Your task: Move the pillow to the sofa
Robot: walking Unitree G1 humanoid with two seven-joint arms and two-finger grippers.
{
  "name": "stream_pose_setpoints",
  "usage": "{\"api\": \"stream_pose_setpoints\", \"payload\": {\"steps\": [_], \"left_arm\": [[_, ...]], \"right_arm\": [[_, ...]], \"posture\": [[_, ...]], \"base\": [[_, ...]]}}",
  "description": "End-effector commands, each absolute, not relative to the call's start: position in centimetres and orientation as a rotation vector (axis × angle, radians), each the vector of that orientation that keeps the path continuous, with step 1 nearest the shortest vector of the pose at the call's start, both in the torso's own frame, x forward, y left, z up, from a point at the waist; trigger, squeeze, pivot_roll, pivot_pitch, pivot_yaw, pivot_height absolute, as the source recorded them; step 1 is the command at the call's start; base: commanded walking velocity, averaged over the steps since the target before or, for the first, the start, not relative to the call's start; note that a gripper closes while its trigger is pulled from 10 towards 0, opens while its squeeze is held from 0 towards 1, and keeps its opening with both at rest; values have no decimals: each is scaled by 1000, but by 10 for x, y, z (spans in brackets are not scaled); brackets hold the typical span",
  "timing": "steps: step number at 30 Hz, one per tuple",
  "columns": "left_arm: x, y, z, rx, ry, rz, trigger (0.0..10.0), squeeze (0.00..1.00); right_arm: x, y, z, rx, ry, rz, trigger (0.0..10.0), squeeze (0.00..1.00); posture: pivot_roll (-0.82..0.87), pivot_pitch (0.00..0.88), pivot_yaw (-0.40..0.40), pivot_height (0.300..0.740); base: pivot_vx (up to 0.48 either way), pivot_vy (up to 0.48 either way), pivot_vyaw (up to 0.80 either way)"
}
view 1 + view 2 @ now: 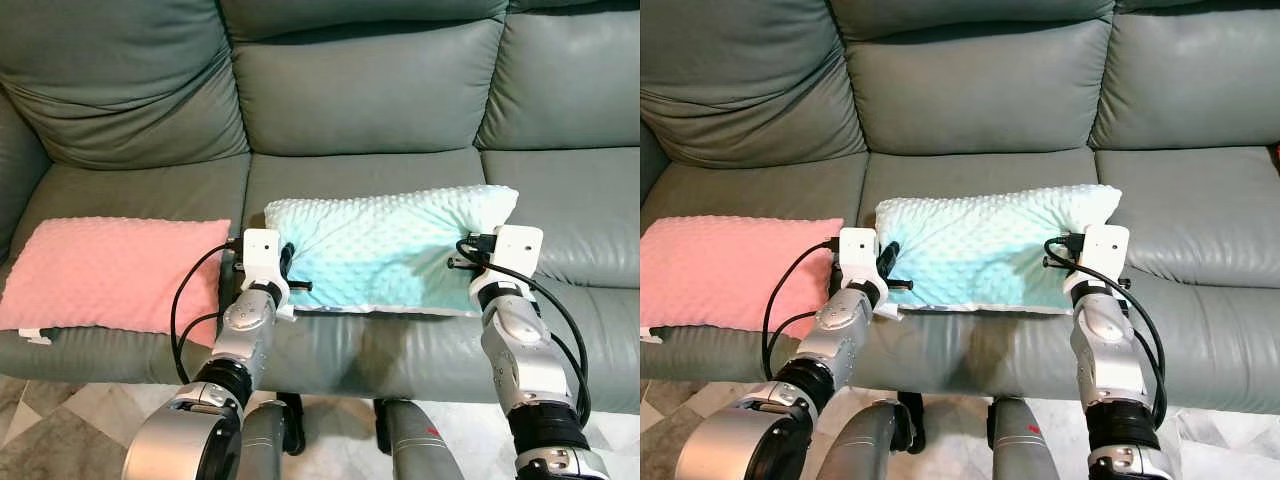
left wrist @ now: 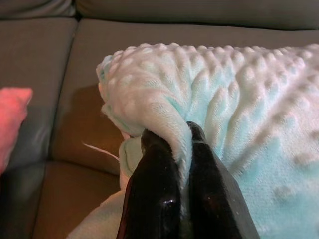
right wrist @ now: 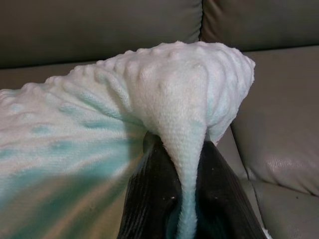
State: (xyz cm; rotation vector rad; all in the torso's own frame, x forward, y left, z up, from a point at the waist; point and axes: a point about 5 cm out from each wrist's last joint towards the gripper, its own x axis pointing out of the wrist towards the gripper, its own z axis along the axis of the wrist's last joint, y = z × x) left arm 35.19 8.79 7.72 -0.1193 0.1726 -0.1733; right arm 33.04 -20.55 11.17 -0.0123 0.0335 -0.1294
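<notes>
A mint-green dotted pillow (image 1: 385,250) is held just above the middle seat of the grey sofa (image 1: 360,90), near its front edge. My left gripper (image 2: 175,137) is shut on a fold of the pillow (image 2: 239,104) at its left end. At the right end my right gripper (image 3: 178,142) is shut on a pinched corner of the pillow (image 3: 169,84). In the head views the left gripper (image 1: 285,268) and the right gripper (image 1: 470,258) sit at the pillow's two short sides.
A pink dotted pillow (image 1: 110,270) lies on the sofa's left seat, beside my left arm. The right seat (image 1: 575,210) is bare leather. Tiled floor (image 1: 60,430) shows below the sofa's front edge.
</notes>
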Motion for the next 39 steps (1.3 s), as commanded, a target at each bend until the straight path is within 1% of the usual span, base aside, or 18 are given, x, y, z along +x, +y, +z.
{"api": "stream_pose_setpoints", "payload": {"steps": [1,4,9,20,21,22,23,31,39], "left_arm": [[344,89,63,-131,221,-147,10000,0],[339,79,60,-149,230,-170,10000,0],[331,72,51,-143,255,-192,10000,0],[329,62,50,-157,259,-207,10000,0],[329,61,51,-167,255,-212,10000,886],[329,61,52,-159,253,-213,10000,886],[329,61,52,-156,250,-211,10000,1000],[327,69,47,-127,258,-180,10000,1000],[323,70,41,-98,282,-172,10000,1000]], "right_arm": [[326,-206,102,2,56,-142,10000,0],[323,-206,96,-11,78,-148,10000,0],[313,-208,82,-39,114,-175,10000,0],[311,-217,80,-46,114,-218,10000,0],[312,-219,81,-43,106,-227,10000,1000],[313,-220,82,-46,102,-231,10000,1000],[313,-221,82,-48,101,-233,10000,1000],[315,-223,83,-51,93,-241,10000,1000],[316,-228,84,-55,85,-261,10000,1000]], "posture": [[-114,424,143,740],[-114,423,141,740],[-113,420,142,740],[-109,413,148,740],[-109,413,148,740],[-110,413,149,740],[-110,412,149,740],[-102,414,153,740],[-97,419,157,740]], "base": [[0,0,0],[0,0,0],[0,0,0],[0,0,0],[0,0,0],[0,0,0],[0,0,0],[0,0,0],[0,0,0]]}}
